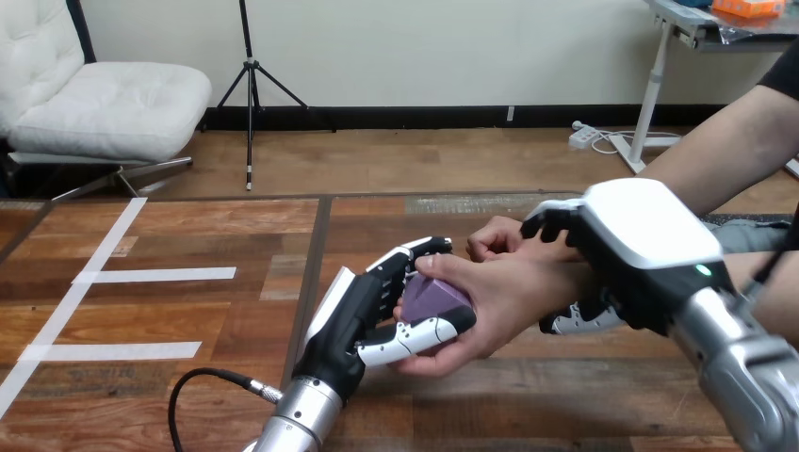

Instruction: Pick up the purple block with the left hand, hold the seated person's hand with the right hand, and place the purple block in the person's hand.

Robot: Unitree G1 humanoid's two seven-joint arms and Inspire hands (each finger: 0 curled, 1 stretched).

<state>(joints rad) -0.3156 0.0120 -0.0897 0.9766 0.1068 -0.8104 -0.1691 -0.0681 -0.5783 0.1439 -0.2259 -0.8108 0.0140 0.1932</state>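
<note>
So at this point the robot's left hand (363, 315) had the purple block (432, 296) pinched, fingers curled over the top and thumb pressed along the lower front. The block sat right up against the palm of the person's hand (504, 301), which was turned open toward it and cupped, with the person's fingers curving in under the robot's thumb. All of this was hanging a bit above the table (188, 320), not resting on it.

The right hand (641, 240) was wrapped round the wrist (565, 275), fingers hooked over the top and the thumb poking out underneath. The person's second hand (495, 237) was tucked just behind, close to those fingers.

What I'd worry about: the thumb was lying across the near side of the block, outside the person's fingers. If the left hand opened fast, the thumb could shove the block off the palm or knock into the fingers. The palm also looked tilted more sideways than up, so letting go before the person closed round the block could send it onto the table. And if the right hand squeezed or tugged the wrist mid-release, the palm would shift away from the block.
</note>
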